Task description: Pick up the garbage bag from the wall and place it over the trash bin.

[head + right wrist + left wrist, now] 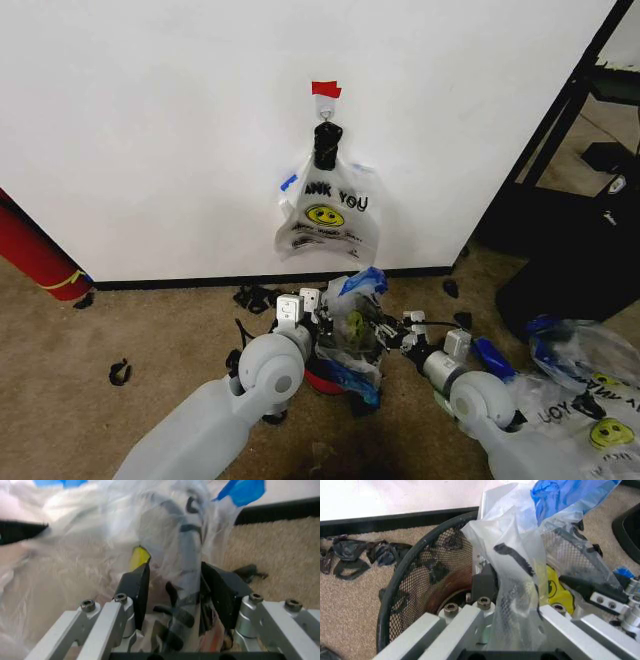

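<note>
The garbage bag (355, 322) sits crumpled on the trash bin (322, 382) on the carpet below the wall (150, 120), its blue-taped handles sticking up. My left gripper (322, 318) is at the bin's left rim and my right gripper (392, 332) at its right rim. In the left wrist view the garbage bag (517, 573) rises between the fingers of the left gripper (515, 587) over the mesh trash bin (420, 577). In the right wrist view a strip of the garbage bag (187, 555) runs through the right gripper (175, 578), whose jaws stand apart.
A clipped bunch of printed bags (325, 210) hangs from the red-taped hook (326, 90). A red roll (35, 255) leans at the left. More bags (590, 400) lie at the right near a black stand (560, 250). Black scraps (255, 297) litter the carpet.
</note>
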Available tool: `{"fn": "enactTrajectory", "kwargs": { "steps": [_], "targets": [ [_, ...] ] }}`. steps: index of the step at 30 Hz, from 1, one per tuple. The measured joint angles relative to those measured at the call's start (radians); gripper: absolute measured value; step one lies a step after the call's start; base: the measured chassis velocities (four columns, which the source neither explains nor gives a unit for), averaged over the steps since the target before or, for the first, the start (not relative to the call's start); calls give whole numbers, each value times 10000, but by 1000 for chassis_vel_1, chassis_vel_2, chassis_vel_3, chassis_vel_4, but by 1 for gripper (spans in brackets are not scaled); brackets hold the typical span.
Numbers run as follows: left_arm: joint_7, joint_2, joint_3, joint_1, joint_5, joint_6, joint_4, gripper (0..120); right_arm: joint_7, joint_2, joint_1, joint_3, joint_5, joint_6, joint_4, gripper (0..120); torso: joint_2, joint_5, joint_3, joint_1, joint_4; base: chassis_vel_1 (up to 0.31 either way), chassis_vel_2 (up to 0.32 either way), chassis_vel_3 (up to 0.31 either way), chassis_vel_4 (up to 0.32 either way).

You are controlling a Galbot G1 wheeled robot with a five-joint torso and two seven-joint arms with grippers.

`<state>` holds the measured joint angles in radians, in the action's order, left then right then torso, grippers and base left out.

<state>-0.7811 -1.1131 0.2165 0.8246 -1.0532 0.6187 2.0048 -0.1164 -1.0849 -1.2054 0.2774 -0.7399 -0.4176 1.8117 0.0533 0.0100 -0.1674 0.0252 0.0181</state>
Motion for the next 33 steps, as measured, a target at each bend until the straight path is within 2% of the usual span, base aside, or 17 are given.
{"fn": "enactTrajectory", "kwargs": {
  "steps": [4, 5, 7, 8, 10, 12, 16, 20, 27, 30, 33],
  "targets": [
    [7, 62, 2, -4, -10, 11, 62, 0, 2, -7, 185, 3, 7, -536, 25, 40, 0, 1, 0, 0, 0, 0, 0, 0, 0],
    [15, 96, -2, 4, -11, 12, 89, 0, 130, -41, 261, -8, -65, -687, 3, 34, 0, 0, 0, 0, -1, 0, 0, 0, 0],
    [21, 122, -11, 12, -11, 12, 108, 0, 213, -64, 289, -17, -126, -753, -9, 32, 0, 0, 0, 0, -1, 0, 0, 0, 0],
    [27, 153, -26, 28, -11, 13, 133, 0, 328, -96, 310, -30, -198, -809, -16, 25, 0, 0, 0, 0, -1, 0, 0, 0, 0],
    [35, 194, -41, 48, -9, 13, 168, 0, 468, -134, 318, -44, -285, -834, -16, 22, 0, 0, 0, 0, -1, 0, 0, 0, 0],
    [56, 295, -74, 143, 5, 12, 303, 0, 827, -216, 277, -81, -498, -842, 32, 10, 0, 1, 0, 0, 0, 0, 0, 0, 0],
    [118, 366, -90, 285, 160, 5, 434, 0, 1161, -298, 171, -101, -597, -792, 115, 1, 0, 1, 1, -1, -1, 0, 0, 0, 0],
    [248, 397, -114, 476, 580, -69, 510, 0, 1632, -415, -41, -105, -638, -574, 282, 1, 0, 1, 1, -1, -1, 0, 0, 0, 0],
    [1117, 504, -818, 1475, 2514, -643, 956, 0, 2944, -635, -897, 14, -696, 564, 1045, 1, 0, 1, 0, 0, 1, 0, 0, 0, 0],
    [1380, 637, -1033, 1760, 2974, -734, 1117, 0, 2996, -614, -1111, 160, -724, 657, 1246, 1, 0, -1, 1, -1, 0, 0, 0, 0, 0],
    [1915, 1012, -1426, 2291, 3910, -928, 1166, 0, 2797, -411, -1557, 628, -1025, 542, 1730, 1, 0, 0, 1, -1, -1, 0, 0, 0, 0]
  ]
}}
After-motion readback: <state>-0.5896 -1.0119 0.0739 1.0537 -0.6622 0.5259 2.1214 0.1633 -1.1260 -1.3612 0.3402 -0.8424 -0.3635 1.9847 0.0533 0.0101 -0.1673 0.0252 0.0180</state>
